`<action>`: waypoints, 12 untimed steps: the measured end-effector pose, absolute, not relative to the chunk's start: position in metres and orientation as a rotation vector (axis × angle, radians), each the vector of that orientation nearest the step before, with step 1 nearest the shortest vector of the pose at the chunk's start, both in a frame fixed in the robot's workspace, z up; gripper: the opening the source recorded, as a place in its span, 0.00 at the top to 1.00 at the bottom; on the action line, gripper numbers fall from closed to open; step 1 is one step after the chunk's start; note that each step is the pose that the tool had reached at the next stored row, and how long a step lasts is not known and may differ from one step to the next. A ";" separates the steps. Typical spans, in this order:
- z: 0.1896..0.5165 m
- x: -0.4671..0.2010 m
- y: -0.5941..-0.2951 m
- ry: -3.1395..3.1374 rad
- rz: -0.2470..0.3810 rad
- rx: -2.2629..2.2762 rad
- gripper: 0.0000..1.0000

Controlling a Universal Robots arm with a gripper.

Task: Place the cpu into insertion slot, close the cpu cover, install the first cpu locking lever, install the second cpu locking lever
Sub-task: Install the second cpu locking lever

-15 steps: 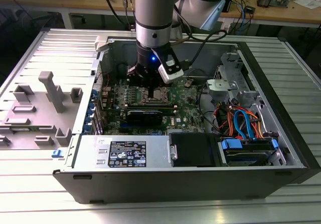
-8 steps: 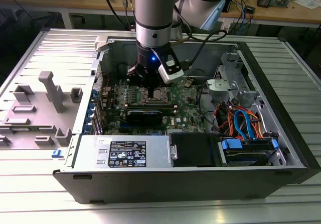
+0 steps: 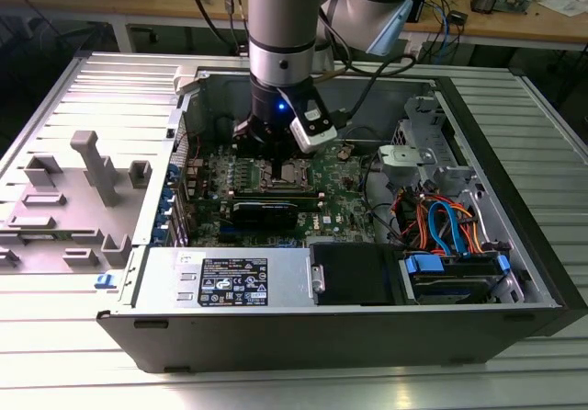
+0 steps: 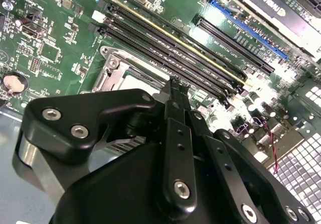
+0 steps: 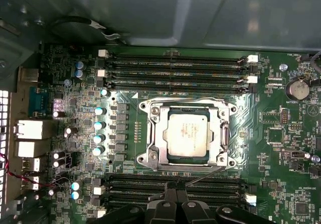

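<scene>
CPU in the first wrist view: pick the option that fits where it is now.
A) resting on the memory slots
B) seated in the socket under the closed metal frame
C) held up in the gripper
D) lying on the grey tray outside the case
B: the cpu lies flat in the insertion slot, its silver top showing through the window of the lowered cpu cover.

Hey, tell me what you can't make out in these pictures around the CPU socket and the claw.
- Exterior view: the small square metal-rimmed insertion slot is partly covered by the arm's wrist.
- Second wrist view: the black claw covers most of the thin silver-grey metal cpu cover.
- First wrist view: the claw is cut off by the picture's edge, so its grip can't be judged; whether the thin wire locking lever is latched is too fine to tell.
</scene>
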State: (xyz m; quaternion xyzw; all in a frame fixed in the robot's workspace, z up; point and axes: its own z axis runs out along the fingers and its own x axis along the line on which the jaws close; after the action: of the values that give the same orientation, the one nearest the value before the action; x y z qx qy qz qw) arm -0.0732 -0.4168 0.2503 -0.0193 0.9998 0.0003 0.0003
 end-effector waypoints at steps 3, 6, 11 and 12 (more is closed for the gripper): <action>0.251 -0.073 -0.417 3.144 0.001 -0.067 0.89; 0.250 -0.073 -0.419 3.166 0.002 -0.087 0.89; 0.244 -0.073 -0.424 3.180 0.005 -0.115 0.89; 0.242 -0.073 -0.425 3.180 0.006 -0.120 0.89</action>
State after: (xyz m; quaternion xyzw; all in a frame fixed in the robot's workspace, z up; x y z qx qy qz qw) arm -0.0729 -0.4252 0.2422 -0.0376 0.9991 0.0020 -0.0201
